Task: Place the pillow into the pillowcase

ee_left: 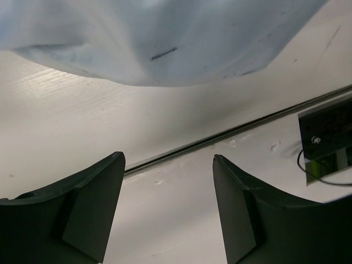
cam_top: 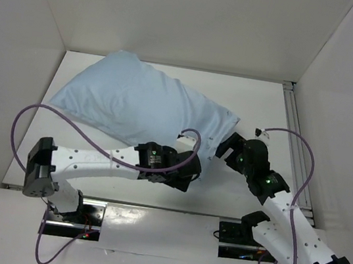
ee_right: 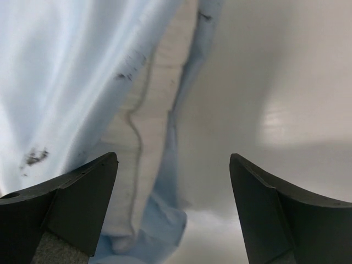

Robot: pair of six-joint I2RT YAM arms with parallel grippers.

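Observation:
The light blue pillowcase point(cam_top: 134, 102) lies plump and slanted across the back left of the white table, stuffed full. In the right wrist view a white strip of the pillow point(ee_right: 157, 126) shows between the blue hems point(ee_right: 184, 99) at its right end. My right gripper point(cam_top: 227, 146) is open and empty at that end, its jaws wide beside the hem point(ee_right: 173, 158). My left gripper point(cam_top: 186, 178) is open and empty just in front of the pillowcase's near edge point(ee_left: 165, 44), over bare table point(ee_left: 168, 159).
White walls close in the table at the back and on both sides. A metal rail point(cam_top: 298, 143) runs along the right edge. Purple cables point(cam_top: 33, 111) loop over both arms. The table's near seam point(ee_left: 220, 135) and a black base plate point(ee_left: 327, 137) lie below the left gripper.

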